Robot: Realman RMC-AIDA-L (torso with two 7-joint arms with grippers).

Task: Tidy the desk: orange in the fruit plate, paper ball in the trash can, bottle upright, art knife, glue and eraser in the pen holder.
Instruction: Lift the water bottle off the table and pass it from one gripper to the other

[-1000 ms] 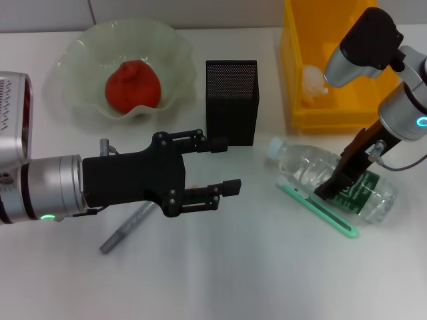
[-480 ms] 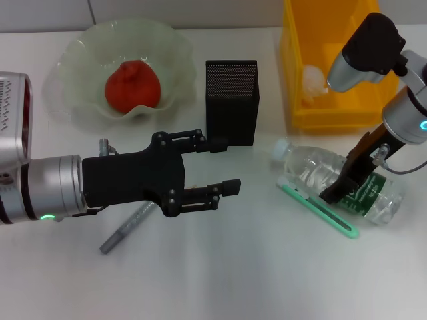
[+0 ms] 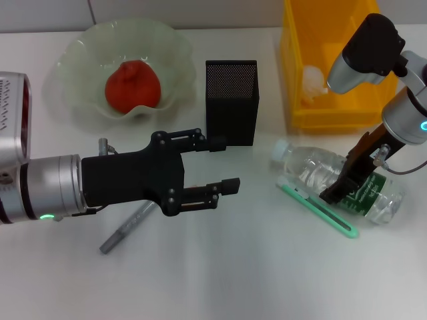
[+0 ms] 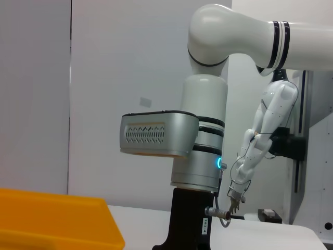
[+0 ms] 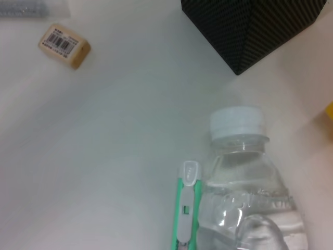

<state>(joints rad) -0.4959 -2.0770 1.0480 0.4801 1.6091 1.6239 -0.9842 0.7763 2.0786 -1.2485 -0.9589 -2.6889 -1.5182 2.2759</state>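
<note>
On the white desk (image 3: 240,280), lay bottle (image 3: 333,180) sideways, cap toward pen holder (image 3: 231,101), art knife (image 3: 319,211) alongside. Gripped at its label by right gripper (image 3: 347,179). Hovered left gripper (image 3: 217,165) wide open, empty, above glue (image 3: 127,228).

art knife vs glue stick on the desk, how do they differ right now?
The art knife is mint green with a white tip; the glue is silver-grey. The knife lies beside the toppled bottle, near the right claw; the glue lies partly under the left claw. Both are slim and lie flat outside the pen holder.
</note>
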